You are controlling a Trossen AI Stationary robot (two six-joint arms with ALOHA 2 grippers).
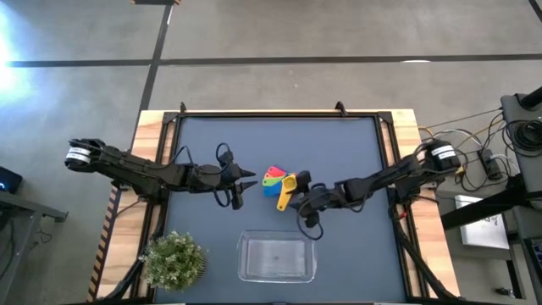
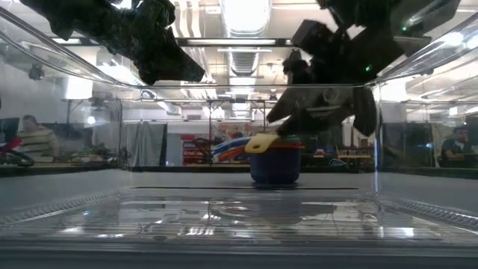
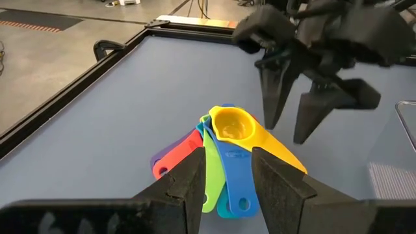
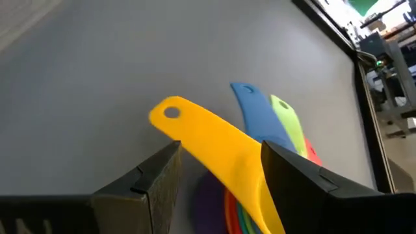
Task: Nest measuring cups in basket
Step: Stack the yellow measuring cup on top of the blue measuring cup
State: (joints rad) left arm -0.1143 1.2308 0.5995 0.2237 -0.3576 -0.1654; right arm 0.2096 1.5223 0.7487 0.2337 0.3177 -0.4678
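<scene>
High view, left to right: plant [image 1: 174,259] at about 7 o'clock on the counter [image 1: 212,144]; left hand [image 1: 241,180] near 9 o'clock of the cup stack, hovering just beside it, fingers [image 3: 188,185] narrowly parted with nothing between them; measuring cups [image 1: 278,182] nested in one stack at counter centre, blue at the bottom, yellow on top, handles fanned out toward the left hand, yellow handle pointing toward 7 o'clock; basket [image 1: 277,257] at 6 o'clock, well apart from the stack, no cups in it; right hand [image 1: 302,191] at about 4 o'clock of the stack, fingers spread wide either side of the yellow handle, whether they touch it cannot be told; low view: right hand hangs over the stack's top.
</scene>
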